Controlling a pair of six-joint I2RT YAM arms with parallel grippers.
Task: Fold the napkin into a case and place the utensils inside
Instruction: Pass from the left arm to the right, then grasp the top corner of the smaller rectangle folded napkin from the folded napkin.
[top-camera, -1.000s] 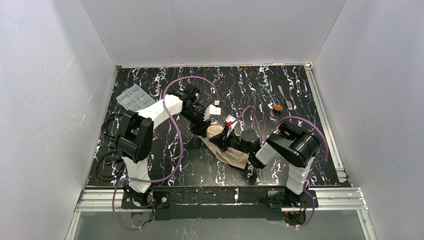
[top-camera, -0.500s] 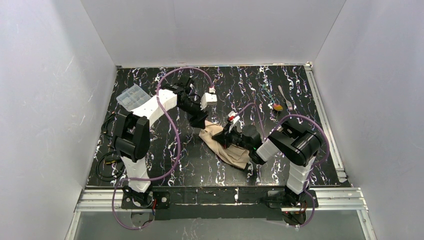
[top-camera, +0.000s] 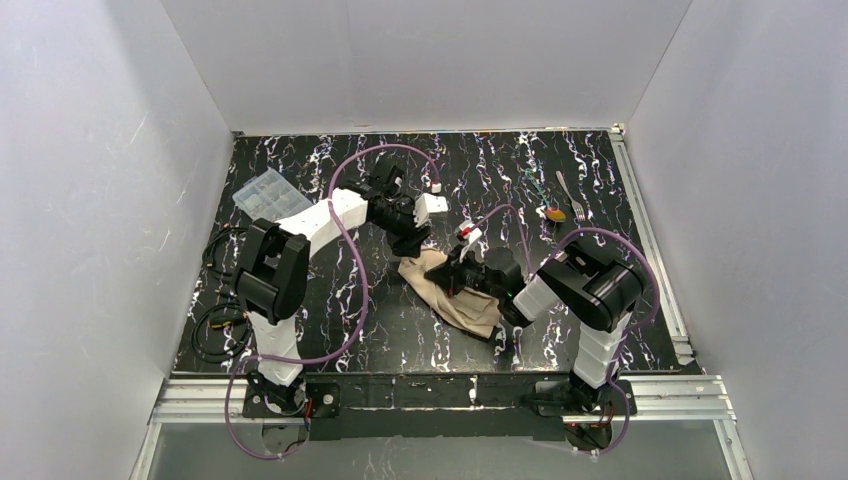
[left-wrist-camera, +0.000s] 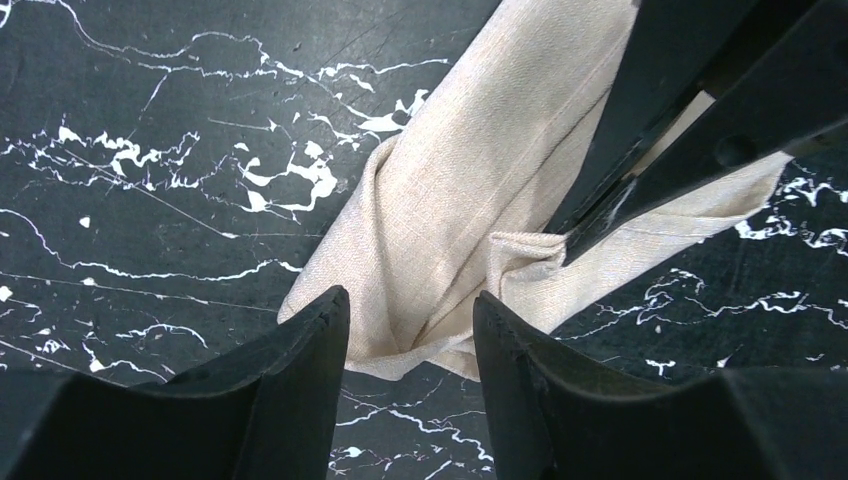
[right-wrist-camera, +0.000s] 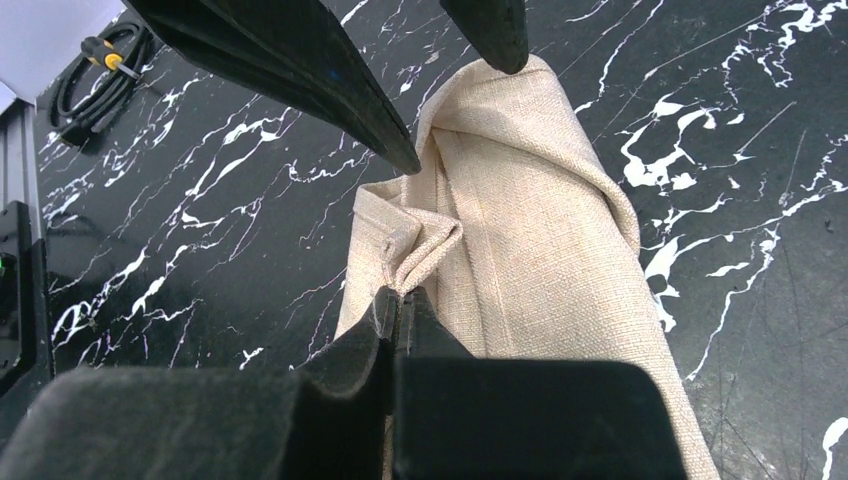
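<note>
Centre frame: napkin (top-camera: 455, 290) bunched into a narrow strip; your right gripper (right-wrist-camera: 400, 300) is clamped on a puckered fold, likely so the layers don't slip; left gripper (left-wrist-camera: 410, 325) hangs over the strip's end, jaws apart, empty; fork (top-camera: 570, 190) and spoon (top-camera: 555, 213) lie upper right, close together.

Left tool (left-wrist-camera: 410, 315) lifted off the napkin (left-wrist-camera: 470, 190) — then dipped back above it.

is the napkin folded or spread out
Folded: the napkin lies as a narrow strip, with overlapping layers and creases plain in both wrist views.
</note>
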